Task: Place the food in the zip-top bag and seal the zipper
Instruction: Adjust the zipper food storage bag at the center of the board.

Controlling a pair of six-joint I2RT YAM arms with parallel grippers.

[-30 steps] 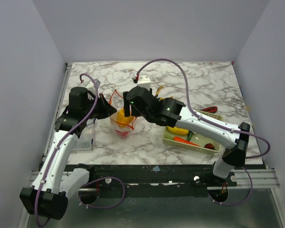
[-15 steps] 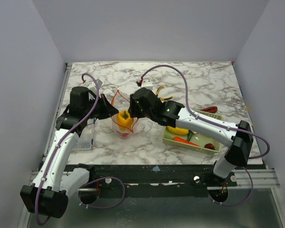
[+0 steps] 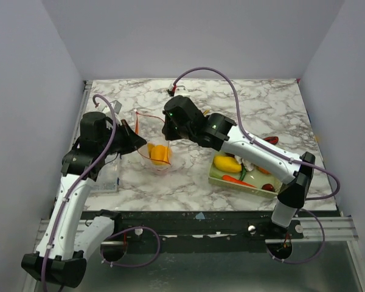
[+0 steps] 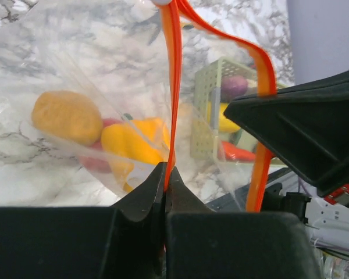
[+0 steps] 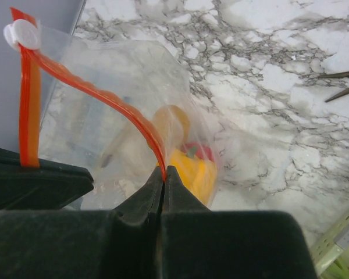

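The zip-top bag [image 3: 157, 159] is clear and crinkly, and it sits open-mouthed just left of the pale green basket [image 3: 215, 176]. Inside are a yellow pepper [image 4: 134, 142], an orange piece [image 4: 67, 116] and something red. Its red-orange zipper [image 4: 172, 87] loops up in two separate strips. The left gripper [image 4: 164, 174] is pinched tight on one strip, the right gripper [image 5: 164, 174] on the other. White-and-grey marble table [image 3: 261, 103] underneath, plain pale walls [image 3: 188, 36] all round.
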